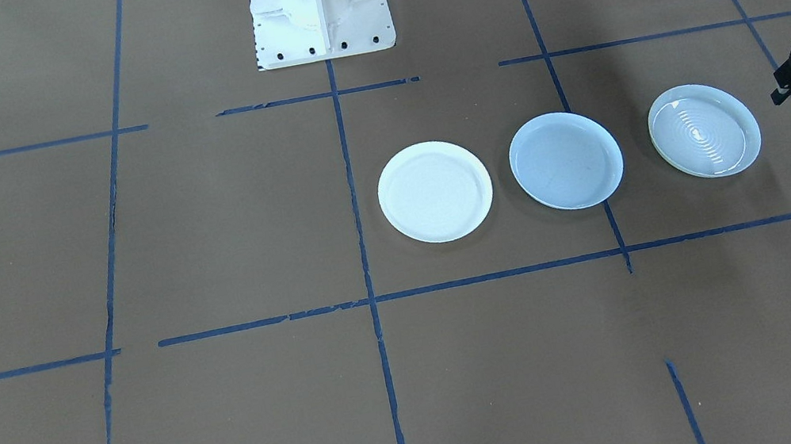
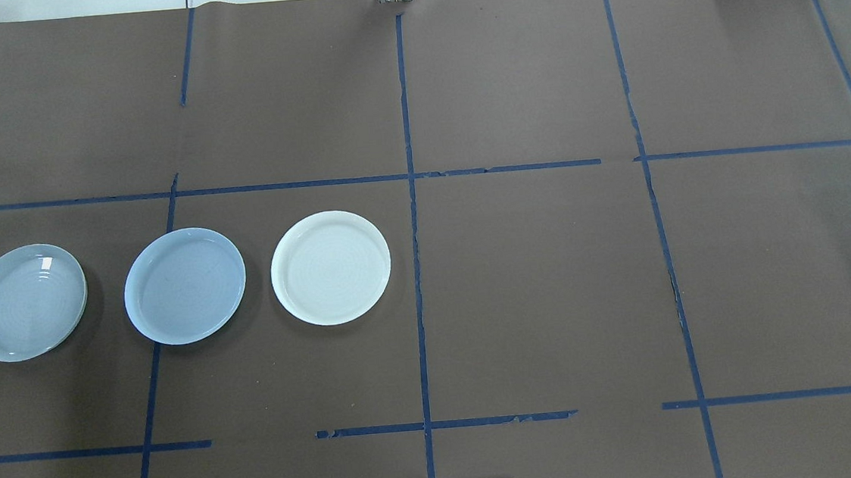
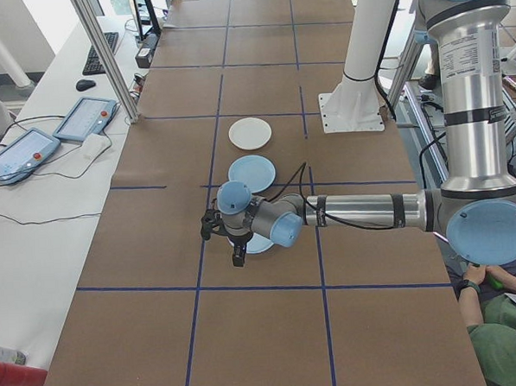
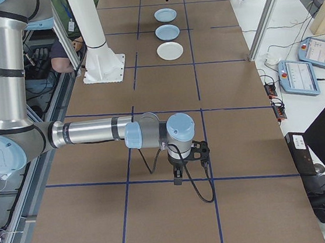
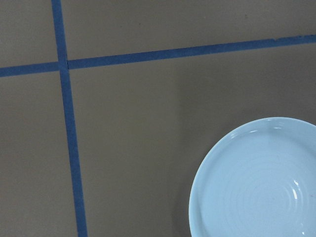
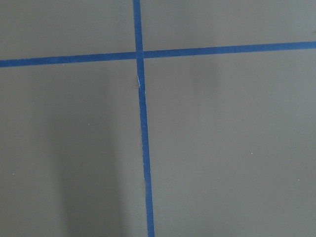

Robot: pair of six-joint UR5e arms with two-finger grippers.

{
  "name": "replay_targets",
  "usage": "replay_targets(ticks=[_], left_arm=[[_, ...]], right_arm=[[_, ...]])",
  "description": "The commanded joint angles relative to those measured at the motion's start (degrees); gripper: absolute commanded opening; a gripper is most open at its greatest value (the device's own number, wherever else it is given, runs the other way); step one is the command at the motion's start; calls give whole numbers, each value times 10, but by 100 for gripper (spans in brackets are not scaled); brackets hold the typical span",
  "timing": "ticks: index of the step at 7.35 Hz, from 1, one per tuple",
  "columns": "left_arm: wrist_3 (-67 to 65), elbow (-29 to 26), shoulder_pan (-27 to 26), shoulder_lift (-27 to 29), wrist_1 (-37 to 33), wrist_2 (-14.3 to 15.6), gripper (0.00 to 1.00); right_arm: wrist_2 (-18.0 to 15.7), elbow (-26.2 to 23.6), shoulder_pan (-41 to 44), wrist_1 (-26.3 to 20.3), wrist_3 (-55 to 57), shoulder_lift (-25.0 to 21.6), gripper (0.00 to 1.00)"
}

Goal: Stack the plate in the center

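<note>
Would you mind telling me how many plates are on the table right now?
3, in one row: the rippled plate on the robot's far left, the pale-blue plate in the middle, the white plate nearest the table's centre line.

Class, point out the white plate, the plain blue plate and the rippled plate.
White plate (image 2: pixel 330 268): overhead view, its flat middle.
Plain blue plate (image 2: pixel 185 285): overhead view, its smooth middle.
Rippled plate (image 2: pixel 25 302): overhead view, its ringed middle.

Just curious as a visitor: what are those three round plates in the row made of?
Probably glazed ceramic, possibly melamine. The rippled pale-blue plate with yellowish rim shows sharp glints, so it is glossy. The smooth pale-blue plate has a soft sheen. The white plate looks matte.
</note>
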State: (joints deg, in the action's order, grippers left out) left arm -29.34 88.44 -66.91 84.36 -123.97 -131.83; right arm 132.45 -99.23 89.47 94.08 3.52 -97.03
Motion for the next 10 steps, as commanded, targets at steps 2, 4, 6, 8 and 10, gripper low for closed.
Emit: replay_targets(ticks=[2, 4, 6, 8, 10], left_arm=[[-57, -68, 56, 27, -60, 28, 93], [-59, -63, 58, 28, -59, 20, 20], [-55, -51, 57, 27, -60, -28, 0], [-57, -44, 56, 26, -60, -30, 0], [-55, -5, 47, 20, -59, -69, 0]], right_arm=[[0, 0, 0, 0, 0, 0, 100], [0, 0, 0, 0, 0, 0, 100], [0, 0, 0, 0, 0, 0, 100], [0, 0, 0, 0, 0, 0, 100], [0, 0, 0, 0, 0, 0, 100]])
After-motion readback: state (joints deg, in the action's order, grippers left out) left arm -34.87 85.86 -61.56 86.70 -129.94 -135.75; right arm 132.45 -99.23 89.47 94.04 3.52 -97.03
